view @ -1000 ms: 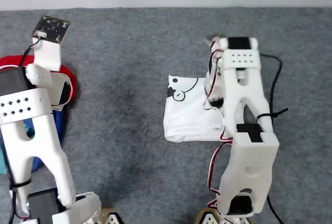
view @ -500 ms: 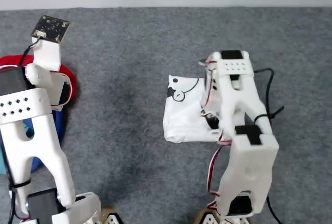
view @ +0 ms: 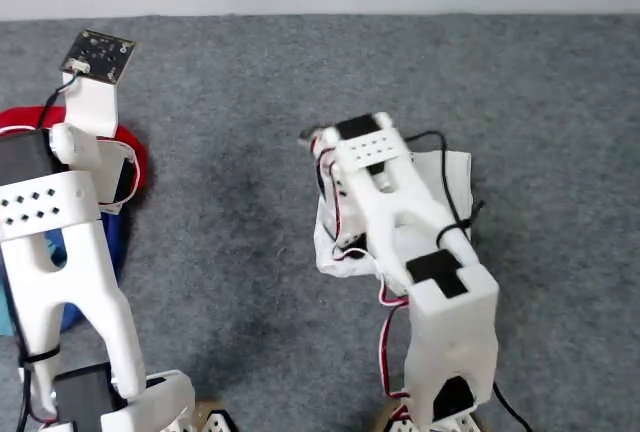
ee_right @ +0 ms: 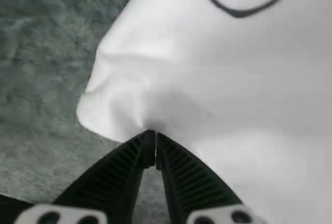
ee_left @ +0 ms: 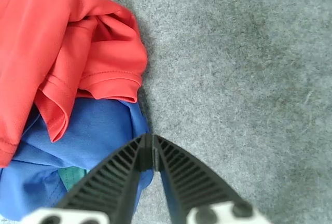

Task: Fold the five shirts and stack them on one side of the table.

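Observation:
A white shirt (view: 447, 178) with a black print lies folded on the grey table (view: 230, 102), mostly under my right arm. My right gripper (ee_right: 150, 136) is shut at the shirt's edge, and the white cloth (ee_right: 233, 79) puckers at its tips. From the high view that gripper (view: 320, 144) is near the shirt's front left corner. My left gripper (ee_left: 151, 140) is shut, its tips over the rim of a blue shirt (ee_left: 88, 130). A red shirt (ee_left: 67, 47) lies crumpled on the blue one.
The red (view: 136, 158) and blue (view: 116, 237) shirts form a pile at the table's left edge, with a bit of teal cloth (ee_left: 73, 175) under the blue. Bare grey carpet (ee_left: 244, 79) stretches between the pile and the white shirt.
My right arm has swung left across the white shirt, from its right side to its front left corner, uncovering the shirt's right part. The left arm has not moved.

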You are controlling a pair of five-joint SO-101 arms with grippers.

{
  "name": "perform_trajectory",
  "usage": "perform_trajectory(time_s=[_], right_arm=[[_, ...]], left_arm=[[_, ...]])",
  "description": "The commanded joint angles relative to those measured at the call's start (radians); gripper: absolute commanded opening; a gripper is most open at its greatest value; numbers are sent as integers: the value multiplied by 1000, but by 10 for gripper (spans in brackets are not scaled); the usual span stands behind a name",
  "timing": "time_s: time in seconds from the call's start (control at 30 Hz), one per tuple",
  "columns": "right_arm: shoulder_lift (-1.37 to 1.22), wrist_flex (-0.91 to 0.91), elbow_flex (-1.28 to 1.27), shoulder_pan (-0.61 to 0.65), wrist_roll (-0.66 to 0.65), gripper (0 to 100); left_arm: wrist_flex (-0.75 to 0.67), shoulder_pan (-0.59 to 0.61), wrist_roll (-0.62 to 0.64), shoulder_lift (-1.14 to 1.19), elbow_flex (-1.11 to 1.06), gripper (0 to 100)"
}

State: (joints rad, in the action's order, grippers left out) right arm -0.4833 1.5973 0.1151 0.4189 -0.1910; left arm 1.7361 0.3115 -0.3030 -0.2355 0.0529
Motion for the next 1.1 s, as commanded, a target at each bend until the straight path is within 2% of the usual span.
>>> perform_trajectory(time_s=[0.0, 0.3, 0.5, 0.63, 0.83, 0.97, 1.07], right_arm=[[-28, -54, -23, 33, 0, 9], [113, 19, 155, 27, -14, 9], [133, -97, 224, -21, -75, 9], [74, -147, 224, -28, -69, 9], [-79, -148, 224, 51, -69, 9], [-65, -68, 256, 62, -64, 9], [-4, 21, 275, 27, -9, 9]], left_arm=[[18, 9, -3, -48, 8, 15], [18, 9, -3, -48, 10, 15], [18, 9, -3, -48, 10, 15], [18, 9, -3, -48, 10, 15], [18, 9, -3, -48, 10, 15], [18, 9, -3, -48, 10, 15], [18, 14, -3, -54, 15, 15]])
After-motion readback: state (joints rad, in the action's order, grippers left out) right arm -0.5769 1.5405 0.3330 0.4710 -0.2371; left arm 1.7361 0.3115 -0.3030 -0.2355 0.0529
